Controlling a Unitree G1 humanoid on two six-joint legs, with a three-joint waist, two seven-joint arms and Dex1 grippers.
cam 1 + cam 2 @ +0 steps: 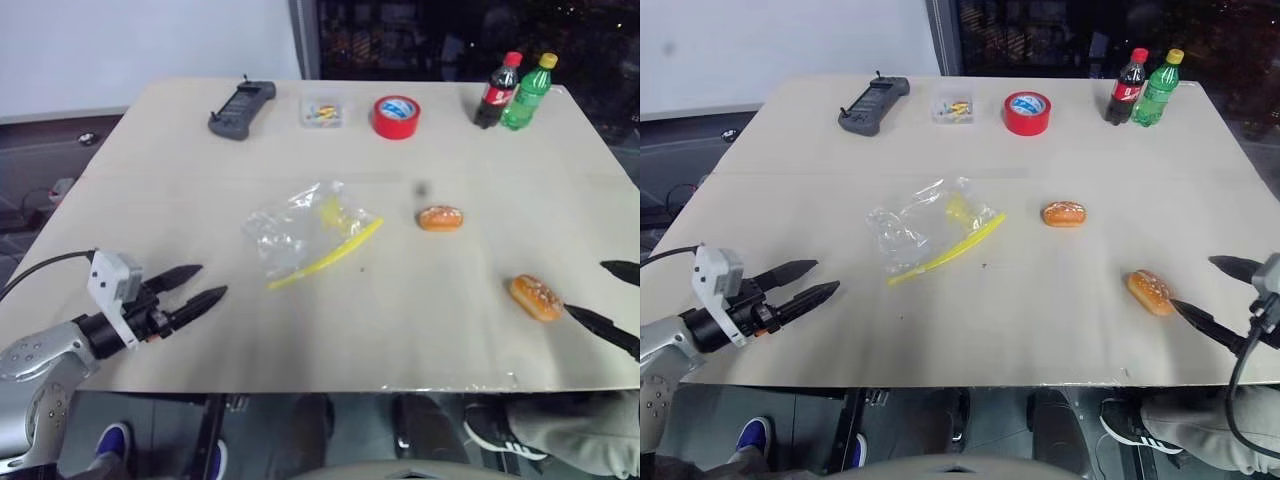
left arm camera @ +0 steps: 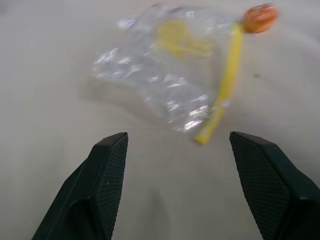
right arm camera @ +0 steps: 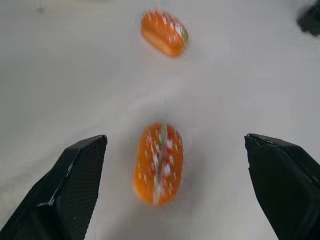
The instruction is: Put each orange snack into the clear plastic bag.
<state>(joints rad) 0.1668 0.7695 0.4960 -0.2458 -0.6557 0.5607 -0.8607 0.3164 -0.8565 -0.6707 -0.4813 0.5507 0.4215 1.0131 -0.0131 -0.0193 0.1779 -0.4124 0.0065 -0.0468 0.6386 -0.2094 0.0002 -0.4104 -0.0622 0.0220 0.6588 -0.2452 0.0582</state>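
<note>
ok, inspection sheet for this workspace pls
Surface: beige table, flat.
Job's things: clear bag lies mid-table, nothing seen inside; one snack to its right, another snack nearer the right hand; both outside the bag.
Clutter, far edge: black controller, small clear box, red tape roll, cola bottle, green bottle.
Grippers: left hand open, short of the bag; right hand open, beside the second snack.
Cables: one at each arm.
Surroundings: shoes under the table.

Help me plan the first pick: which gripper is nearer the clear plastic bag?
Left. The left gripper sits open just short of the clear plastic bag; the right gripper is far across the table, by an orange snack.
</note>
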